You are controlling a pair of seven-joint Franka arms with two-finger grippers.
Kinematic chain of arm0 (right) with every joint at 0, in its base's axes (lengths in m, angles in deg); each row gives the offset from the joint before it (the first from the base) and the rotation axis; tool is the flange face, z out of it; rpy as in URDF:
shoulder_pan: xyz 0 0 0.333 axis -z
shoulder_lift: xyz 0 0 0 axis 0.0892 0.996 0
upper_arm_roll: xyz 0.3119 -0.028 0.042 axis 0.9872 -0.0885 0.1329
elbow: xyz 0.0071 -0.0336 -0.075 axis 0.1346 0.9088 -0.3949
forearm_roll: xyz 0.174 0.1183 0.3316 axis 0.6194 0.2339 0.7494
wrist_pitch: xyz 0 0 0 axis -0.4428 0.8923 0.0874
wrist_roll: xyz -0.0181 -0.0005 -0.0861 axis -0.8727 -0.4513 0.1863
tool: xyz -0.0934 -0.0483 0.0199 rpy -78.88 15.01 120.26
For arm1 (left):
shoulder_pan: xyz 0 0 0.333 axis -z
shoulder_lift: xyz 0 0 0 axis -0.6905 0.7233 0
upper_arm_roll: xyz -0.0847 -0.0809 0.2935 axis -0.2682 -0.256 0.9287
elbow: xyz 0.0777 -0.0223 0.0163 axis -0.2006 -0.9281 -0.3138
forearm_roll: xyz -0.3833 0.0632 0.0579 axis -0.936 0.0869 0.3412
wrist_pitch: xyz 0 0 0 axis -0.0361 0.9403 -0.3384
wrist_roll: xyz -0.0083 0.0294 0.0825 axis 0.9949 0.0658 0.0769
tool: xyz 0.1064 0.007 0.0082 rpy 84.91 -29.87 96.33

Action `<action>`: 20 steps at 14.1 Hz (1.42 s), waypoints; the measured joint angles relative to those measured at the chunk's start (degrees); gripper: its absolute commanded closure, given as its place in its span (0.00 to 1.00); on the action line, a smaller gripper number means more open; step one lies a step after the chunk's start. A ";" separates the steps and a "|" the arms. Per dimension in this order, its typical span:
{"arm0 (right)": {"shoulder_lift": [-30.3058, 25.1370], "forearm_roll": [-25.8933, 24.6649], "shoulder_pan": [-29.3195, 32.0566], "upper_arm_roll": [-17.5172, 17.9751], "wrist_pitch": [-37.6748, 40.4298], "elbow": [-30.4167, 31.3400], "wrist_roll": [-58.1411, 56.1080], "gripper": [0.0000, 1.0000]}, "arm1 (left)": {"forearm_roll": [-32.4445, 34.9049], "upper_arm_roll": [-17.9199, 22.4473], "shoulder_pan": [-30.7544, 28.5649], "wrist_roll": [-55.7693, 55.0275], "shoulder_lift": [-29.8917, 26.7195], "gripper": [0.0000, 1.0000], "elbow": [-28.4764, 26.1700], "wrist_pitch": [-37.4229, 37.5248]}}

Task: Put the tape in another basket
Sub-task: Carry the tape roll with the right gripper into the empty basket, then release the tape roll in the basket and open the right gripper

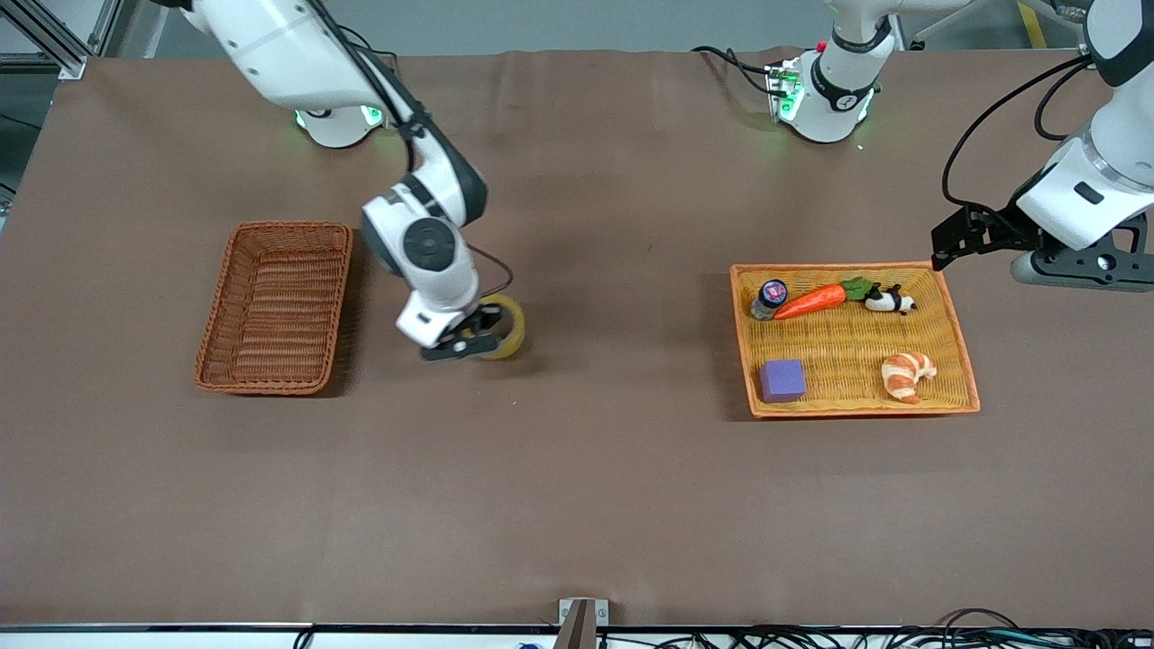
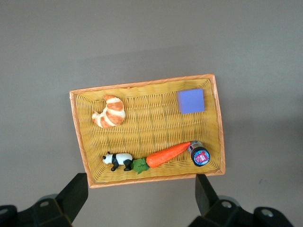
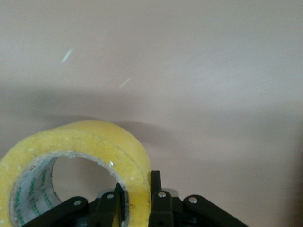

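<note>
The tape (image 1: 510, 323), a yellowish ring, is held up off the brown table between the two baskets. My right gripper (image 1: 471, 342) is shut on the tape. In the right wrist view one finger is inside the hole and one outside, pinching the wall of the tape (image 3: 94, 142) in the right gripper (image 3: 137, 191). The dark reddish-brown basket (image 1: 275, 306) lies toward the right arm's end, with nothing in it. My left gripper (image 1: 945, 248) hangs open over bare cloth beside the orange tray's rim, holding nothing (image 2: 140, 189).
The flat orange-yellow tray (image 1: 852, 268) (image 2: 142, 84) toward the left arm's end holds a croissant (image 1: 907, 374), a purple cube (image 1: 782, 379), a carrot (image 1: 810, 301), a toy panda (image 1: 890, 300) and a small capped bottle (image 1: 771, 298).
</note>
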 measured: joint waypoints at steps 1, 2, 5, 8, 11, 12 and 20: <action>-2.92 -0.08 2.60 -0.07 2.94 -0.19 -0.84 1.00 | 0.00 -0.22 0.02 -0.28 0.32 0.00 0.42 0.00; -5.99 -0.13 5.14 -0.19 5.93 -0.04 -2.63 1.00 | 0.00 -0.64 0.04 -1.32 0.71 0.00 0.91 0.00; -13.92 -0.21 11.04 -4.09 8.50 5.31 -16.29 0.99 | 0.01 -1.55 0.20 -5.18 2.04 0.00 1.86 0.00; -18.77 -0.22 12.26 -14.75 3.09 15.42 -32.43 0.98 | 0.01 -1.64 0.15 -5.60 3.41 0.00 2.60 -0.07; -21.28 -0.08 12.59 -24.55 -5.41 26.14 -44.16 0.99 | 0.01 -1.50 -0.18 -5.58 3.23 0.00 3.26 -0.17; -21.59 -0.02 12.65 -25.72 -7.65 28.64 -45.17 0.99 | 0.01 -1.46 -0.24 -5.58 3.05 0.00 3.41 -0.26; -20.37 0.34 11.84 -25.53 -22.95 39.86 -45.25 0.06 | 0.01 -1.37 -0.40 -5.58 2.01 0.00 2.83 -3.75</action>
